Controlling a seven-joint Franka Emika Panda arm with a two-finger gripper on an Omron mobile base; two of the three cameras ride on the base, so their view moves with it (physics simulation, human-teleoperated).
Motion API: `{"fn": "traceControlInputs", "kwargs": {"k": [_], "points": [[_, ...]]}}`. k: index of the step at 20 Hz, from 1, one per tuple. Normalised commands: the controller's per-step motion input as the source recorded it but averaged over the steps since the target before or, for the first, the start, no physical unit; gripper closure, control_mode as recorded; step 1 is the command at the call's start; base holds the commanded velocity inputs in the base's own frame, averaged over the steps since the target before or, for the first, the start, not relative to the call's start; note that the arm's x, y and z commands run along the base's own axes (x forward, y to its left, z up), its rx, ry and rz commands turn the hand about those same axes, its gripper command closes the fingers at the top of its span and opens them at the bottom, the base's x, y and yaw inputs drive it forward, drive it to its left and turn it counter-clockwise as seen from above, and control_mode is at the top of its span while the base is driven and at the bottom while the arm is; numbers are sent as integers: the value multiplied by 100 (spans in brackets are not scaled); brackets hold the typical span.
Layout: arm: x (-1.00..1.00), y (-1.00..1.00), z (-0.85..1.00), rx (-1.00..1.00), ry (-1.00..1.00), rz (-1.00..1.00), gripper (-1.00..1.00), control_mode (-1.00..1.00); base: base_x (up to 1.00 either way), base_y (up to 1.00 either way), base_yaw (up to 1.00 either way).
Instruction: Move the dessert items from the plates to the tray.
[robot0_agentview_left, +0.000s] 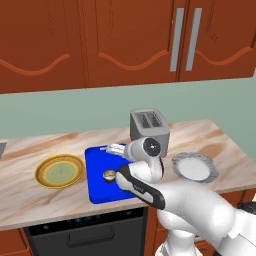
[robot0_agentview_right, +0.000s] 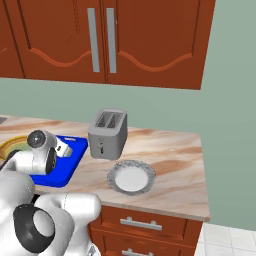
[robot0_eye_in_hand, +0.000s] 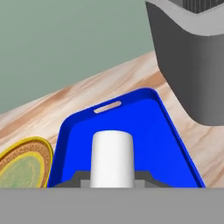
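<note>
In the hand view a white oblong piece (robot0_eye_in_hand: 111, 157) stands between my gripper's (robot0_eye_in_hand: 111, 180) two low fingertips, just above the blue tray (robot0_eye_in_hand: 153, 131). From the left base view, the gripper (robot0_agentview_left: 112, 148) hovers over the tray's far end (robot0_agentview_left: 97, 157). The brown cupcake (robot0_agentview_left: 109, 175) sits on the tray (robot0_agentview_left: 102, 192), in front of the gripper. To the left lies the yellow-rimmed plate (robot0_agentview_left: 59, 171) with an olive-green centre, bare. The grey ridged plate (robot0_agentview_left: 195, 166) on the right is bare too.
A grey toaster (robot0_agentview_left: 148, 125) stands to the right of the tray, by its far end, close to my hand (robot0_agentview_right: 64, 147). The counter's front edge runs just below the tray, with a dark oven front (robot0_agentview_left: 85, 232) under it. Red-brown cupboards (robot0_agentview_right: 110, 40) hang overhead.
</note>
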Motion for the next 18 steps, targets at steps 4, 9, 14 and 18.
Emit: {"fn": "traceControlInputs", "kwargs": {"k": [4,9,14,18], "points": [[38,0,-39,0,14,0,100,-100,0,0,0],[30,0,-46,0,12,0,100,-100,0,0,0],[16,8,-38,0,6,0,100,-100,0,0,0],[16,17,-39,0,4,0,100,-100,0,0,0]]}}
